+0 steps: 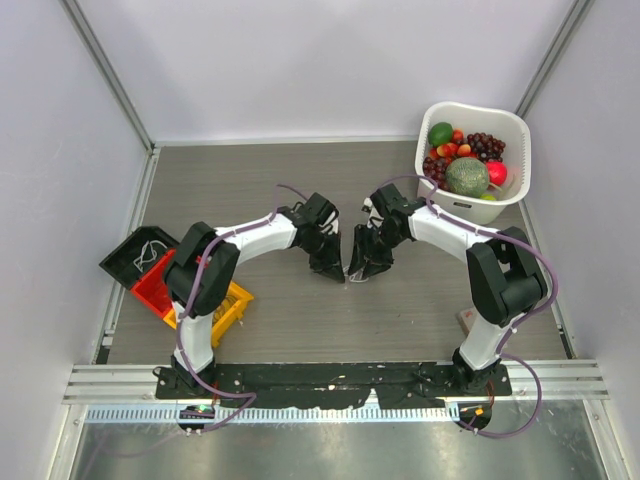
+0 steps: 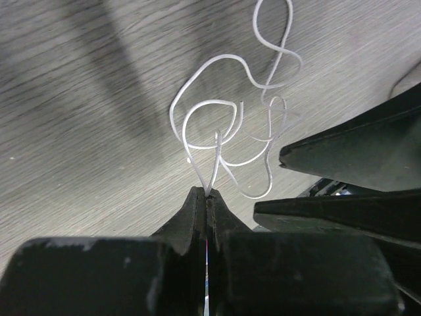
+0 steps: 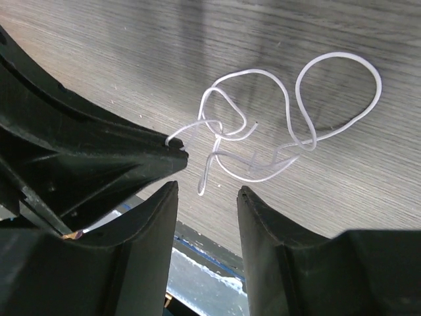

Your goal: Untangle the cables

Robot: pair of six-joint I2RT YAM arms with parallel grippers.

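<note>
A thin white wire lies in small loose tangled loops on the grey wood table, and another white cable lies in the black bin; no red or dark wire shows. My left gripper is shut on a doubled strand of it at the fingertips. In the right wrist view the wire lies just ahead of my right gripper, which is open and empty. The left gripper's fingers sit to its left, pinching the wire. From above, both grippers point down close together mid-table, the wire barely visible between them.
A white basket of fruit stands at the back right. Black, red and yellow bins sit at the left edge. A small pinkish object lies by the right arm's base. The table's front edge is well in front of the grippers.
</note>
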